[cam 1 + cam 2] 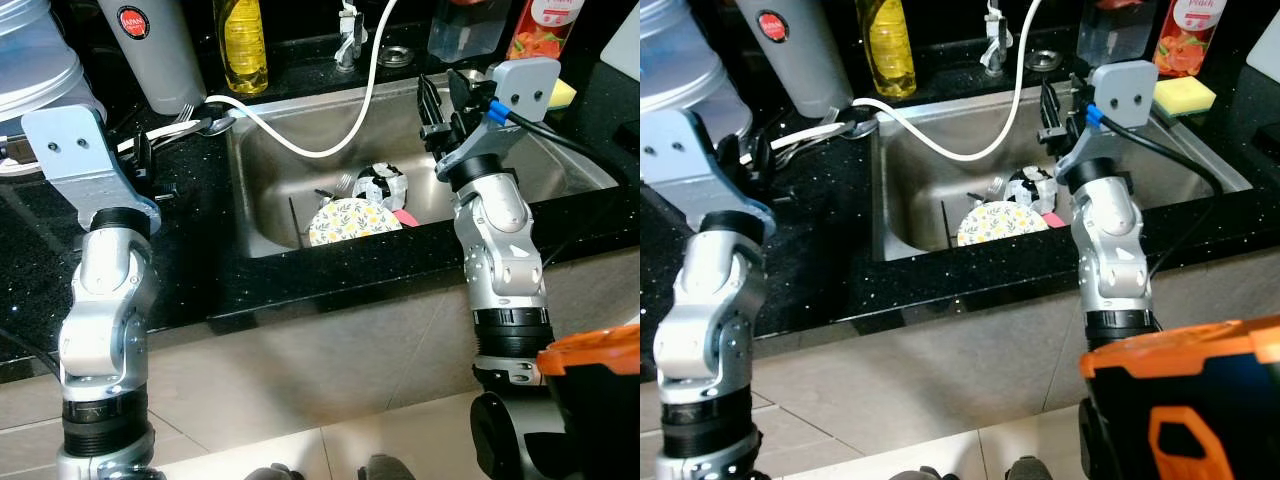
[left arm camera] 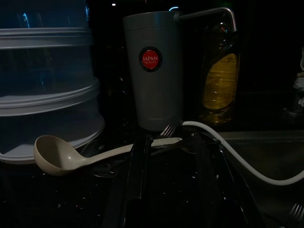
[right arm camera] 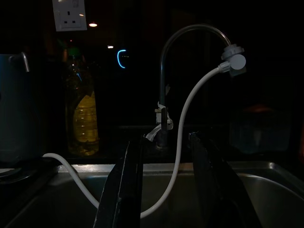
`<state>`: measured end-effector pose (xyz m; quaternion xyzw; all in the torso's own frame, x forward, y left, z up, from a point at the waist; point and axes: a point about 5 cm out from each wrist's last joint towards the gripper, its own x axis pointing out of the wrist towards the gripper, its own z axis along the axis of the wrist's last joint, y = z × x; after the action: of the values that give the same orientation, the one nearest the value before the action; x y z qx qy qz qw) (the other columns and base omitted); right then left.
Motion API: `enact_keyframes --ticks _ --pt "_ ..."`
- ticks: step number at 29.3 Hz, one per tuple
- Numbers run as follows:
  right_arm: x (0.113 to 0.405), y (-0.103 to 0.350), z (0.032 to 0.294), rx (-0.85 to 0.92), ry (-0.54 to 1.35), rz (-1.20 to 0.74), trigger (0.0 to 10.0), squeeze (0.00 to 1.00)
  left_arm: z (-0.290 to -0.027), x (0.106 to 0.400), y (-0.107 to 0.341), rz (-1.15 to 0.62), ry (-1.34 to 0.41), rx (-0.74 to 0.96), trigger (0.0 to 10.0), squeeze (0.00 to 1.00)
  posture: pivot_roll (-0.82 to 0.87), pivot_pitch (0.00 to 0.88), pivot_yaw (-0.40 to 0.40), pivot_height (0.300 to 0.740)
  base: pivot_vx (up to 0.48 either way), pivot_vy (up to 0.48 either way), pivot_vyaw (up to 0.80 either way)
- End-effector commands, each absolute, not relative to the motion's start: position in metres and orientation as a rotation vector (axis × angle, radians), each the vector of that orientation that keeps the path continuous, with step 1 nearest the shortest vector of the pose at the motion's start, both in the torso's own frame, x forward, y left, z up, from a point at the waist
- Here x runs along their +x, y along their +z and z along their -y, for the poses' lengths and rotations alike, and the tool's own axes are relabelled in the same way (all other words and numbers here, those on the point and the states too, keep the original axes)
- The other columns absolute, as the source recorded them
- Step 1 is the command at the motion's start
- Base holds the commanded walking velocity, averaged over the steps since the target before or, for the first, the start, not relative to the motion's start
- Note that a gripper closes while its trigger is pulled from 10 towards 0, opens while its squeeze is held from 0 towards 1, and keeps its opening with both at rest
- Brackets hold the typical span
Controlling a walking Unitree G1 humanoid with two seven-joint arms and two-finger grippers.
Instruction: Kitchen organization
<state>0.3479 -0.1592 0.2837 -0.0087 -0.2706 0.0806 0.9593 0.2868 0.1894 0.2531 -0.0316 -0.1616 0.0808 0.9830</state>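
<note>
Left eye view: the left gripper [image 1: 160, 165] hovers over the black desk [image 1: 190, 260], left of the steel sink [image 1: 270, 200], close to a ladle [image 1: 215, 125] lying beside a grey tumbler [image 1: 155, 50]. The right gripper [image 1: 435, 110] hangs above the right part of the sink. A flowered plate [image 1: 350, 218] and a patterned cup [image 1: 380, 185] lie in the basin, and a white hose [image 1: 330, 140] loops over it.

Right eye view: a yellow sponge [image 1: 1185, 95] sits on the desk behind the right arm.

Left wrist view: the jaws are spread, holding nothing, and point at the ladle, the tumbler and an oil bottle [image 2: 219, 80].

Right wrist view: the jaws are released and apart, with nothing between them, facing the tap [image 3: 190, 35] and hose.
</note>
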Motion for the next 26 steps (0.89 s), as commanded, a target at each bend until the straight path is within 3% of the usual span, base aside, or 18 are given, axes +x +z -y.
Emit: enact_keyframes --ticks 1,26 --pt "0.3492 0.2854 0.1579 -0.009 0.167 0.546 10.0 0.00 -0.1957 0.2880 0.2486 0.295 0.183 -0.043 10.0 0.00 -0.03 0.074 0.077 0.740 0.000 0.000 0.00" --pt "0.3508 0.2886 0.1637 0.041 0.194 0.532 10.0 0.00 -0.1990 0.2882 0.2408 0.241 0.176 0.006 10.0 0.00 -0.05 0.049 0.074 0.740 0.000 0.000 0.00"
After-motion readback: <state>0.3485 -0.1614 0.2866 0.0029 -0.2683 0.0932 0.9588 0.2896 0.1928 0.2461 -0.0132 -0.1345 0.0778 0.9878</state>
